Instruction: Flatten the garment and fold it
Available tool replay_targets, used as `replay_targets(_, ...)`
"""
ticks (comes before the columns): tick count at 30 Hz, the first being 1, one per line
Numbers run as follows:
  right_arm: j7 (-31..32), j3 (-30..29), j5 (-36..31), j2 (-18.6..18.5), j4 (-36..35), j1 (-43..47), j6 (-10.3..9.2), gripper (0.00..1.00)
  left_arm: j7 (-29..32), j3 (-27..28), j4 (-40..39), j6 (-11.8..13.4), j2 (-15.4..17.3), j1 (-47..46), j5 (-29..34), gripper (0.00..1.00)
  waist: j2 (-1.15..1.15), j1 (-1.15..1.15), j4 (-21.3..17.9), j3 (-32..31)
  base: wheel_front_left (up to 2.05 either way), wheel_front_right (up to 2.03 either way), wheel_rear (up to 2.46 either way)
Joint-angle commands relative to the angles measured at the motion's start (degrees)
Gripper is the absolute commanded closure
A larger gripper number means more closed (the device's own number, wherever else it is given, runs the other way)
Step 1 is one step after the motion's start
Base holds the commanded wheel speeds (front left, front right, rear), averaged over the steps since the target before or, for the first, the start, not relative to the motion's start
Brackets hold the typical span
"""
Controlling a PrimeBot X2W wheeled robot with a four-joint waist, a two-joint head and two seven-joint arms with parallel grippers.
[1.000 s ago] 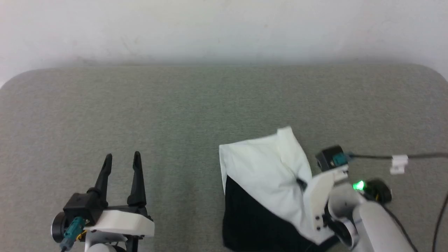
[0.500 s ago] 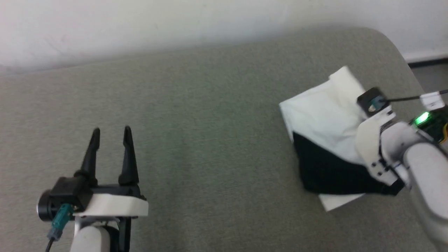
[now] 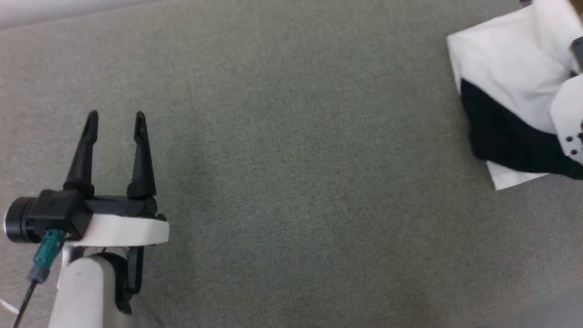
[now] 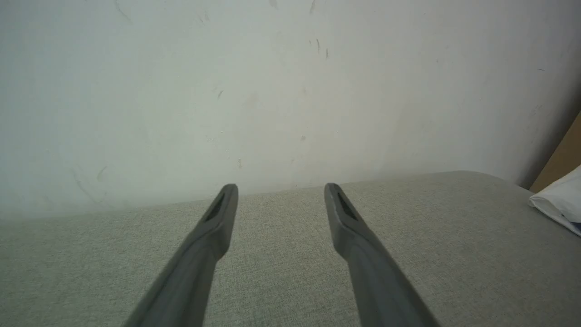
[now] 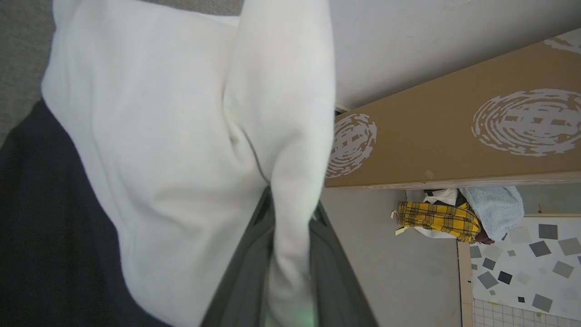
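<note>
The garment (image 3: 501,68), a folded white bundle with a black sleeve across it, lies on the grey-green table at the upper right of the head view. Its white edge (image 4: 560,200) also shows at the right of the left wrist view. My right gripper (image 5: 290,202) is shut on a raised white fold of the garment (image 5: 181,136), with the black sleeve (image 5: 50,227) to its left. Only the white wrist shell (image 3: 567,118) of that arm is seen from the head. My left gripper (image 3: 116,116) hovers open and empty over bare table at the left, far from the garment, and faces the wall (image 4: 280,188).
The table (image 3: 291,182) ends at the lower right corner of the head view. Beyond the garment stand a white wall and a leaning brown cardboard panel (image 5: 454,113). A heap of clothes with yellow plaid (image 5: 438,220) lies on the floor beside patterned tiles.
The head camera has swung, so the whole picture shifted. The gap between my left gripper and the garment has widened: the right gripper has carried the garment to the right, still shut on it.
</note>
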Motion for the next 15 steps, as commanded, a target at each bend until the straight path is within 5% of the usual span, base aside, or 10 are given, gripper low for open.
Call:
replay_targets(1, -1.14, -1.35, -0.99, 0.03, 0.89, -1.21, -0.13, 1.00, 0.38, 0.15, -0.54, -0.27, 0.54, -1.12, 0.23, 0.00, 0.00, -0.01, -1.13, 5.02, 0.00, 0.00, 0.00)
replay_targets(12, -7.76, -10.93, -7.75, 1.43, 6.43, -4.11, -0.13, 1.00, 1.35, -0.47, -1.14, -0.06, 1.31, -1.66, 0.17, 0.00, 0.00, -0.01, 1.58, 6.30, 0.00, 0.00, 0.00)
replay_targets(13, -8.21, -11.27, -8.19, 1.53, 7.04, -4.16, -0.13, 0.87, 1.32, -0.51, -1.05, 0.03, 1.29, -1.54, 0.15, 0.00, 0.00, -0.01, 1.73, 6.02, 0.00, 0.00, 0.00)
replay_targets(14, -8.90, -11.38, -8.60, 1.65, 7.53, -4.16, -0.13, 0.61, 1.28, -0.57, -0.91, 0.08, 1.24, -1.42, 0.09, 0.00, 0.00, -0.01, 1.87, 5.63, 0.00, 0.00, 0.00)
replay_targets(15, -9.73, -11.55, -8.84, 1.80, 7.91, -4.14, -0.13, 0.16, 1.25, -0.62, -0.73, 0.12, 1.21, -1.27, 0.02, 0.00, 0.00, -0.01, 1.97, 5.19, 0.00, 0.00, 0.00)
